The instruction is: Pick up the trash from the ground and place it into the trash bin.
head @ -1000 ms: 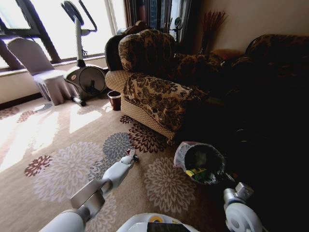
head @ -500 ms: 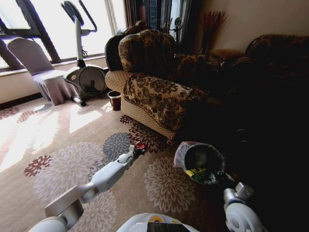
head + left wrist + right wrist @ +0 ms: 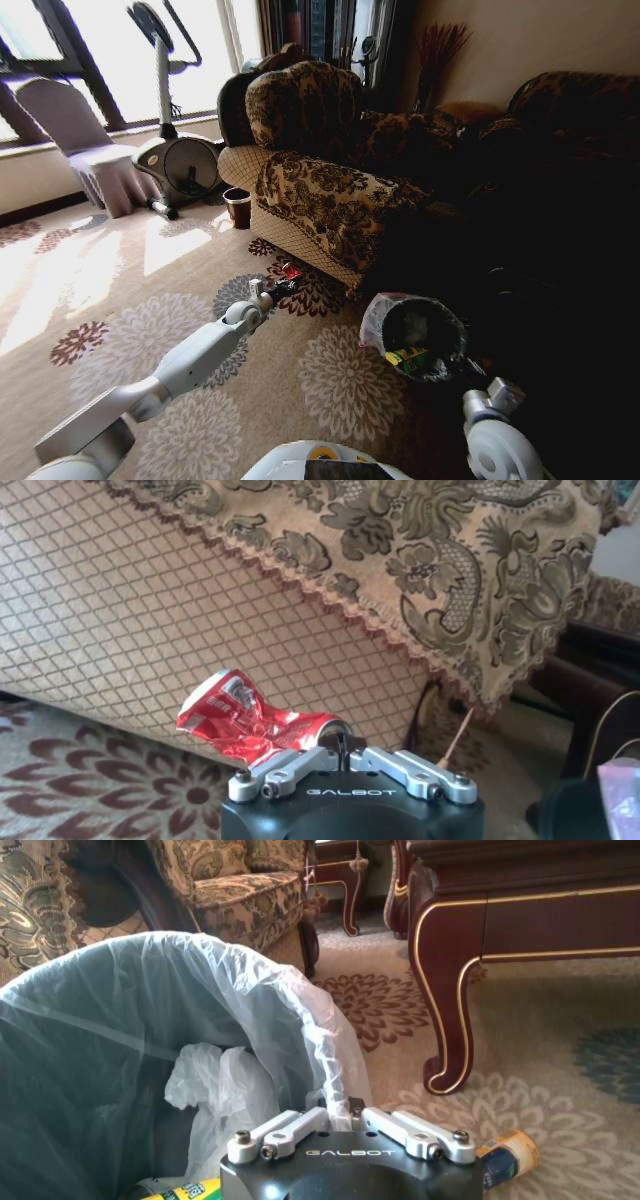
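The trash in reach is a crushed red can (image 3: 290,271), held up off the flowered carpet (image 3: 130,340) in front of the patterned armchair (image 3: 330,200). In the head view the left arm stretches out over the carpet, its left claw (image 3: 281,288) shut on the can. The trash bin (image 3: 425,335), dark and round with a pale plastic liner (image 3: 378,318), stands near the chair's corner, a green wrapper (image 3: 407,356) inside. The right arm sits low beside the bin. An exercise bike (image 3: 175,150) and a covered chair (image 3: 85,140) stand by the window.

The left wrist view shows the crumpled, shiny can (image 3: 255,720) against the chair's quilted tan base, under a fringed brocade throw (image 3: 420,570). The left claw (image 3: 345,769) is shut on the can. A thin tan stick (image 3: 458,731) leans nearby.

The right wrist view shows the right claw (image 3: 345,1129) at the bin's crinkled translucent liner (image 3: 150,1027), fingers shut. A carved dark wooden leg (image 3: 450,1012) rises close by, and a small tan cylinder (image 3: 510,1153) lies on the carpet.
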### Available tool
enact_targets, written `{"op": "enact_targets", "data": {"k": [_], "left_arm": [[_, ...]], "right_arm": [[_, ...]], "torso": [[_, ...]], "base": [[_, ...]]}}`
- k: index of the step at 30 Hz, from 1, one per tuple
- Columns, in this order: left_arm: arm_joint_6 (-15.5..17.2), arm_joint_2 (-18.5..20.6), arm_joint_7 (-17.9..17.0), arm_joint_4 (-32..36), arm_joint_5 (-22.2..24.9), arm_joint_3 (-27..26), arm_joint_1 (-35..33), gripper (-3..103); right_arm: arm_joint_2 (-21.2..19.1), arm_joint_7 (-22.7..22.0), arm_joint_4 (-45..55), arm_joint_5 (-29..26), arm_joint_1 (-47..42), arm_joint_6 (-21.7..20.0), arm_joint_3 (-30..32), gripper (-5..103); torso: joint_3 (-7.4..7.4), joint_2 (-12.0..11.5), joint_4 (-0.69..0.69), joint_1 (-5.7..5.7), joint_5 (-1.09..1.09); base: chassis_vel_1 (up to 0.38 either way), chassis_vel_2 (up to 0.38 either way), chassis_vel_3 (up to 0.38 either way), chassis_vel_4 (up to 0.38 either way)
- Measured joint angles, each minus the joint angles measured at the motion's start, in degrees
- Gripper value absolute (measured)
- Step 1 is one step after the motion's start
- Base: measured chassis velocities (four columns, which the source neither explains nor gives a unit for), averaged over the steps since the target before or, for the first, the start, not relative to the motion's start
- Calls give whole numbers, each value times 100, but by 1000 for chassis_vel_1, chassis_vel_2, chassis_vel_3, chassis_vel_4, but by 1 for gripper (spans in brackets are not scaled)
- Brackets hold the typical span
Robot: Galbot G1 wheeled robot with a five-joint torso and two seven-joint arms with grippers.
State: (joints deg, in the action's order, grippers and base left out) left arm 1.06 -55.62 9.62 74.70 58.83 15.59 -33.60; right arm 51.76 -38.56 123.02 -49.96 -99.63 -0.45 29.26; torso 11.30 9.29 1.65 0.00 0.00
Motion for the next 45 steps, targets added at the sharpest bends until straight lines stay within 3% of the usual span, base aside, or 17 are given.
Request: {"op": "enact_targets", "data": {"k": [8,13,18,21,26,29,35,38,45], "left_arm": [[-3,-97,-35,64,-141,-101,-93,1],[-6,-51,-70,289,-117,-171,-83,1],[9,128,-89,665,31,-283,-68,1],[37,447,-84,1260,240,-405,-171,1],[87,717,-82,1735,455,-557,-307,1],[176,982,-87,2293,851,-762,-482,1],[311,1273,-105,2946,1227,-918,-625,1],[340,1351,-105,3121,1173,-880,-628,1],[397,1448,-107,3414,1121,-777,-619,1]], "right_arm": [[0,5,-15,-2,45,-8,-2,0],[-36,161,-494,-88,931,-204,-2,0],[-129,256,-286,-304,1158,-655,-100,0],[-162,168,-59,-855,1168,-1040,-189,0],[-150,54,122,-1163,1167,-1231,-360,0],[-229,39,42,-1375,1328,-1317,-468,0],[-254,316,-367,-1251,1532,-1321,-610,0],[-236,669,-557,-864,1536,-1214,-627,0],[-302,992,-622,-623,1522,-1190,-668,0]], "torso": [[1,0,-2,0,-1],[1,0,5,0,1],[1,0,2,0,0],[0,0,-1,0,-2],[0,0,0,0,-1],[0,0,2,0,-3],[0,0,2,0,2],[0,0,-2,0,-2],[0,0,1,0,-2]], "base": [[0,0,0,0],[0,0,0,0],[0,0,0,0],[0,0,0,0],[0,0,0,0],[0,0,0,0],[0,0,0,0],[0,0,0,0],[0,0,0,0]]}}
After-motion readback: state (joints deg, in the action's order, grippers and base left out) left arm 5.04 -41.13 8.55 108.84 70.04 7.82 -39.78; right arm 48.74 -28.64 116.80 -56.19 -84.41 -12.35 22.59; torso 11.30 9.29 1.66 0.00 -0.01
